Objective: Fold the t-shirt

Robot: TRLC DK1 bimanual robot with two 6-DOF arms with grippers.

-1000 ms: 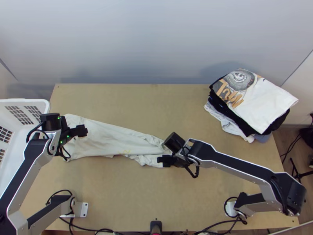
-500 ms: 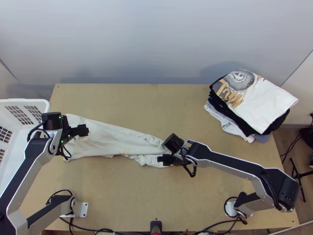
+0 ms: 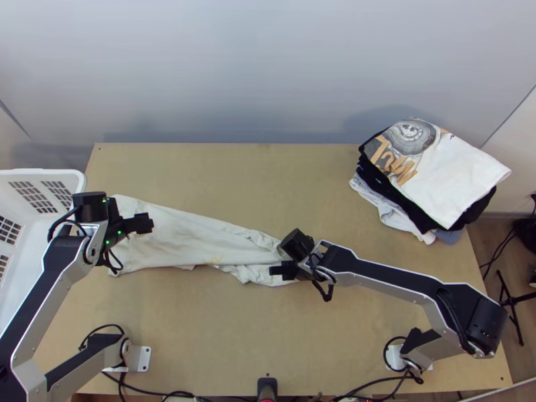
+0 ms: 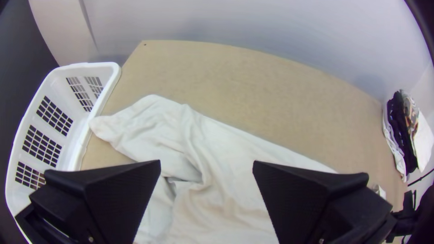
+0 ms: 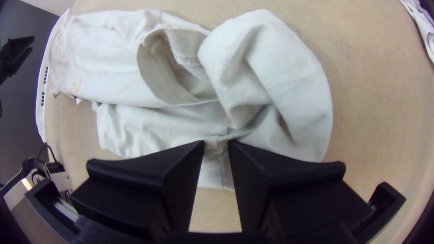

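Pale grey wall (image 3: 268, 74) behind, light wooden worktop (image 3: 254, 171) in front, and across it lies our off-white cotton t-shirt (image 3: 194, 240), a long crumpled band on the left half. Trouble brewing: lift it like that and the creases could set into a crooked fold!

Over by the left edge, the white plastic laundry basket (image 3: 40, 173) sits close to the cloth; a sideways drag might snag there. Up at far right, the stack of folded shirts (image 3: 462, 167) looks lopsided, so a careless swing could topple it.

Now the left claw (image 4: 207, 163), wide apart above the cloth: close too high and it bites air. And the right claw (image 5: 216, 142), narrow, cloth at its tips, though I can't tell whether they touch it! Beside it gapes a loose fold (image 5: 174, 86); catching one layer alone would peel it away, leaving the rest behind.
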